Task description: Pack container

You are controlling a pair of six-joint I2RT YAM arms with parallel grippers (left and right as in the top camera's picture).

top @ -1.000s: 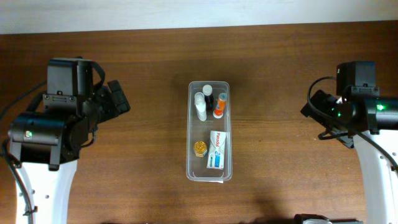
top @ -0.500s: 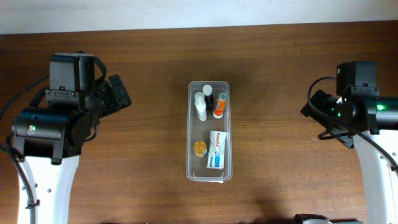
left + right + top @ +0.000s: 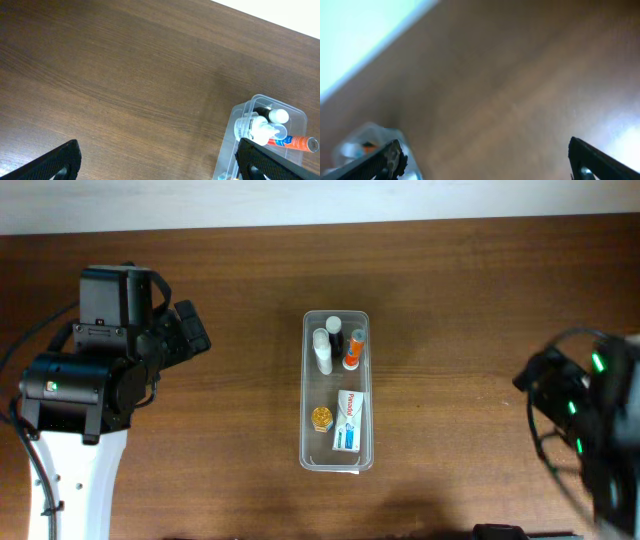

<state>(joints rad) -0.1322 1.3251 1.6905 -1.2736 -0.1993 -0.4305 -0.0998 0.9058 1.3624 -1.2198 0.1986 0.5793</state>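
Note:
The clear plastic container (image 3: 305, 390) stands upright at the table's middle. It holds a white bottle (image 3: 322, 352), a dark bottle (image 3: 334, 330), an orange tube (image 3: 353, 350), a gold-capped jar (image 3: 321, 418) and a white-and-blue box (image 3: 349, 421). Its far end shows in the left wrist view (image 3: 240, 112) and blurred in the right wrist view (image 3: 355, 140). My left gripper (image 3: 160, 162) is open and empty, well left of the container. My right gripper (image 3: 485, 160) is open and empty, far right of it, and blurred.
The left arm (image 3: 100, 370) stands over the table's left side. The right arm (image 3: 590, 420) is at the right edge. A pale wall strip (image 3: 320, 200) runs along the table's far edge.
The right arm has risen and moved slightly further right and is blurred by motion. The left arm shifted slightly a second ago and has since held still. The container is unmoved.

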